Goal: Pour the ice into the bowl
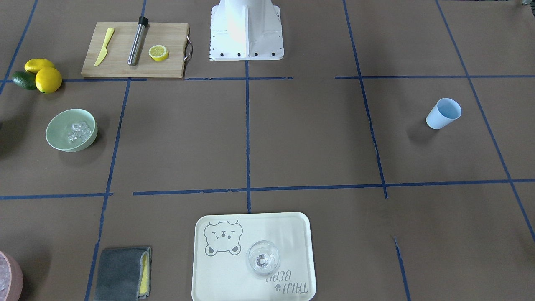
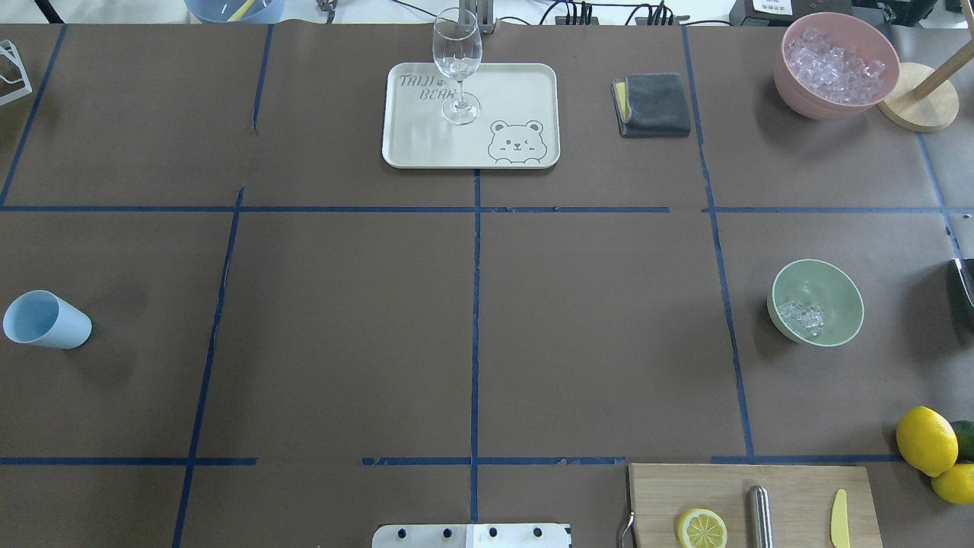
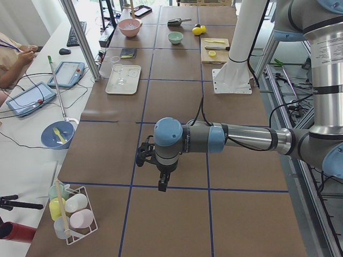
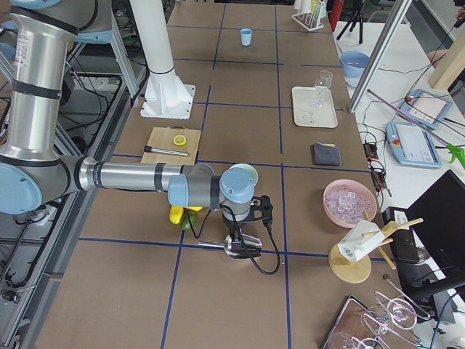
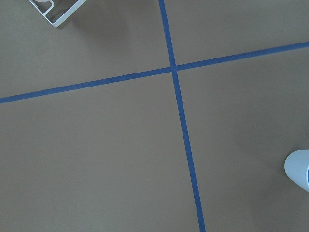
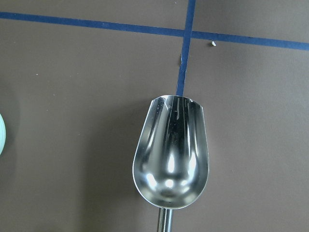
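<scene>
The mint-green bowl (image 2: 839, 288) stands on the table's right side, but on the left in the front-facing view (image 1: 58, 130). A small pile of ice (image 2: 803, 317) lies in it (image 1: 79, 130). The blue cup (image 2: 46, 320) stands far left, its mouth looking empty (image 1: 444, 113). My right gripper (image 4: 240, 243) hangs near the bowl over an empty metal scoop (image 6: 171, 154). It shows only in the right side view, so I cannot tell whether it is open or shut. My left gripper (image 3: 162, 184) points down near the cup's end. I cannot tell its state either.
A pink container (image 2: 837, 65) full of ice stands at the far right. A tray (image 2: 525, 91) holds a wine glass (image 2: 457, 65). A grey cloth (image 2: 653, 105), a cutting board (image 2: 791, 495) with a lemon half, and whole lemons (image 2: 926, 440) lie around.
</scene>
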